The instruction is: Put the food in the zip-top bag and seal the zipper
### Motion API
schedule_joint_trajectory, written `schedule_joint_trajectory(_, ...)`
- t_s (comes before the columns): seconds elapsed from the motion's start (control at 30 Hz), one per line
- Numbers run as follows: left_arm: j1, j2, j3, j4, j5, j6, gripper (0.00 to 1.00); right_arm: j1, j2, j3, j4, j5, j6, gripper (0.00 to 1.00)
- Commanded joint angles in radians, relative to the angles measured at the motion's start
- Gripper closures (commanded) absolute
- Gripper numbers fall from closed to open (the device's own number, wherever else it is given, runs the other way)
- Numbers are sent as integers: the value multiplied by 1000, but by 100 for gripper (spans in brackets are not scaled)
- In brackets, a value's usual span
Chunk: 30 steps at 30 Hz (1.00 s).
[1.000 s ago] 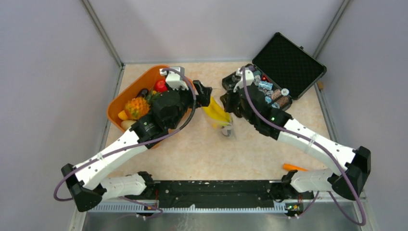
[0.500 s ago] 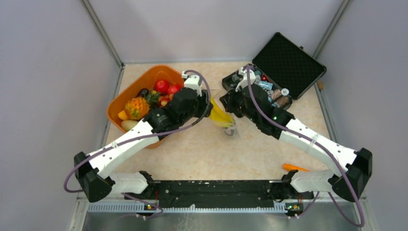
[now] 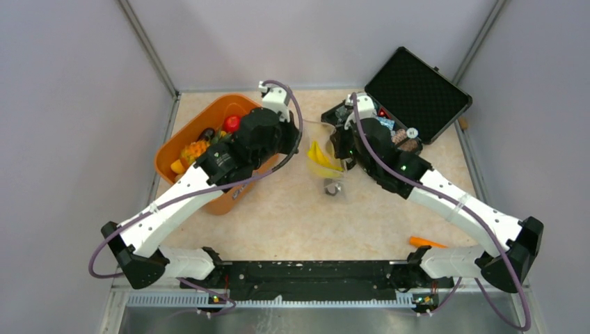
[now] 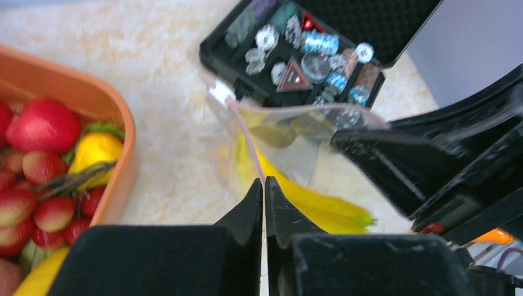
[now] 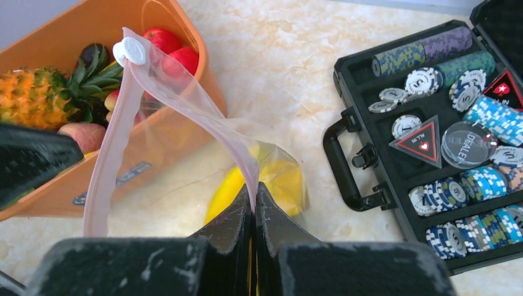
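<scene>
The zip-top bag (image 5: 185,105) hangs clear between my two grippers with yellow bananas (image 5: 284,179) inside. My right gripper (image 5: 253,185) is shut on the pink zipper (image 5: 231,142) at one side of the mouth. My left gripper (image 4: 264,180) is shut on the zipper (image 4: 243,132) at the other side. A white slider (image 5: 129,50) sits at the strip's far end. From above, the bag (image 3: 323,163) lies between the left gripper (image 3: 300,142) and the right gripper (image 3: 339,149). More food (image 4: 43,126) fills the orange basket (image 4: 92,98).
The orange basket (image 3: 182,129) stands at the left, under my left arm. An open black case (image 3: 417,90) of chips stands at the back right, close behind the bag. A small orange piece (image 3: 426,242) lies near the right arm's base.
My left gripper has gone from open to shut on the bag's pink strip, swinging toward the back. The bag with the bananas has shifted slightly toward the back.
</scene>
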Motion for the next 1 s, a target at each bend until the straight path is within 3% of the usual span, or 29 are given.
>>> schedule_joint_trajectory(0.0,3,49,108,-19,36,62,93,1,-64,34,51,-9,-65,100)
schedule_joint_trajectory(0.07,3,48,95,-5,52,57,91,1,-64,20,50,1,-59,100)
schedule_joint_trajectory(0.1,3,38,74,13,36,50,84,1,-57,23,35,21,-54,100)
schedule_joint_trajectory(0.17,4,23,38,35,18,50,34,2,-40,25,16,44,-50,100)
schedule_joint_trajectory(0.33,6,20,11,16,64,31,10,1,-8,27,15,26,-33,100)
schedule_joint_trajectory(0.43,6,13,-19,48,130,23,8,-1,-2,40,36,-29,-31,100)
schedule_joint_trajectory(0.53,6,31,-21,40,115,19,13,0,-10,50,66,-133,-27,100)
schedule_joint_trajectory(0.63,6,56,-17,-13,39,13,27,0,-44,17,116,-141,-10,100)
schedule_joint_trajectory(0.7,8,63,-28,-30,-6,8,45,-1,-56,-1,124,-125,-11,100)
schedule_joint_trajectory(0.8,11,61,-23,-22,-7,13,82,-1,-37,-17,107,-95,-53,100)
schedule_joint_trajectory(0.87,11,65,5,-11,21,40,95,0,-4,22,39,-31,-54,100)
schedule_joint_trajectory(0.97,13,94,106,-44,16,73,100,1,2,74,-3,43,-77,100)
